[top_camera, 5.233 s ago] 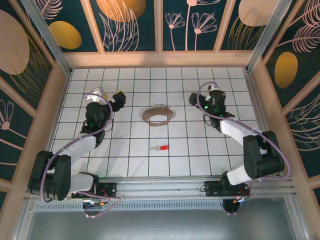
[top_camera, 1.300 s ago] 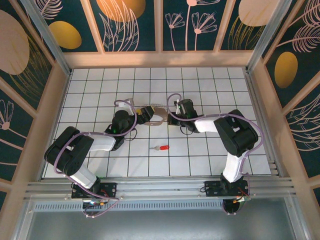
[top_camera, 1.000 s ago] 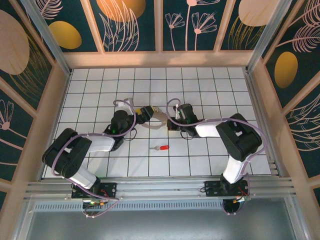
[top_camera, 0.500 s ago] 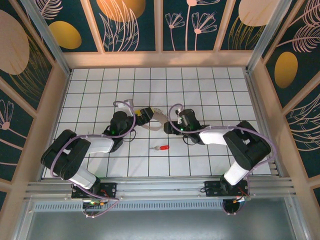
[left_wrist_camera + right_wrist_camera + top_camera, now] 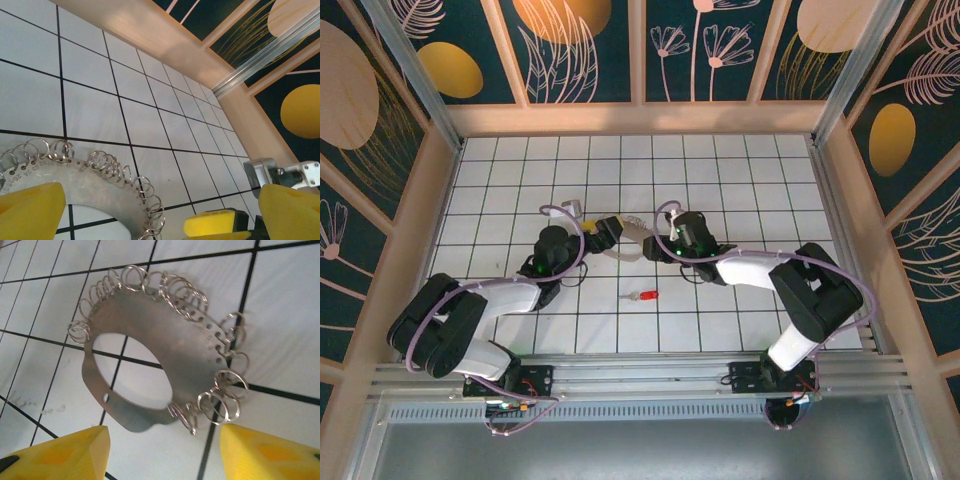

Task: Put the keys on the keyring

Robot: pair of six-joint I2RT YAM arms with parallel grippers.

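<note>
The keyring (image 5: 630, 254) is a flat grey metal loop edged with several small wire rings, lying on the white tiled floor mid-table. My left gripper (image 5: 605, 232) is at its left edge and my right gripper (image 5: 653, 248) at its right edge, the right one low over the tiles. In the left wrist view the keyring (image 5: 85, 186) lies beside the left yellow pad, and my left gripper (image 5: 160, 212) is open. In the right wrist view the keyring (image 5: 200, 365) lies just ahead of my open right gripper (image 5: 165, 452). The key (image 5: 643, 296), red-headed, lies alone nearer the front.
Pale wooden walls (image 5: 640, 118) enclose the tiled floor on three sides. An aluminium rail (image 5: 640, 375) runs along the front edge by the arm bases. Open tiles lie around the key and toward the back.
My right gripper has partly closed, having slid a little left along the keyring's edge. The left arm's elbow has swung left. The key has not moved.
</note>
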